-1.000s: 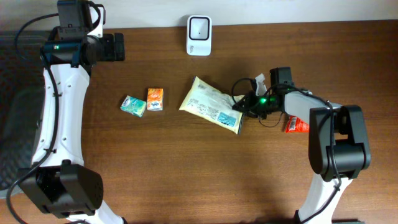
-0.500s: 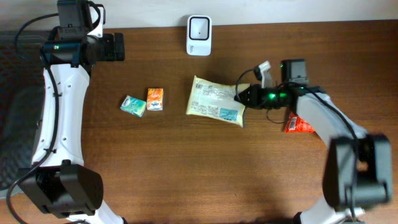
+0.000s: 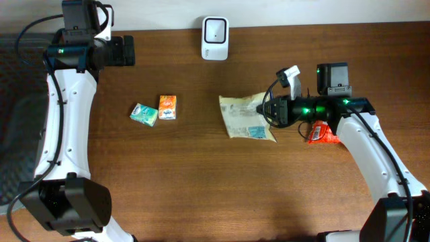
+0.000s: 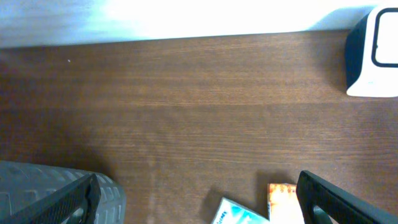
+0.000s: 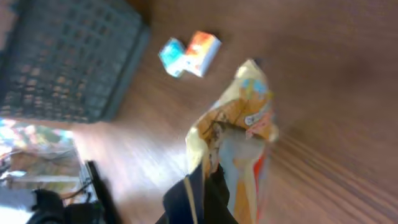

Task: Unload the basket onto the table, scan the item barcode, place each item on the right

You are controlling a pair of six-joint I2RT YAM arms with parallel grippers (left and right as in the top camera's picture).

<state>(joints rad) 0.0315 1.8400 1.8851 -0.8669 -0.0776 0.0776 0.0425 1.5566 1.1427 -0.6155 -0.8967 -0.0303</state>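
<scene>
Clamped in the right gripper (image 3: 272, 111), the yellow pouch (image 3: 245, 117) is held well apart from the scanner (image 3: 215, 29), where its barcode must next be presented.

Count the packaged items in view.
4: a teal box and an orange box side by side left of centre, a yellow pouch in the right gripper, a red packet partly under that arm.

Crinkled pale-yellow pouch (image 3: 246, 116) with a blue-and-white printed label faces up, tilted, right of table centre, its right edge pinched in the closed right gripper (image 3: 270, 111); white barcode scanner (image 3: 215, 29) with a dark-framed window stands at the far edge, well apart from the pouch.
</scene>
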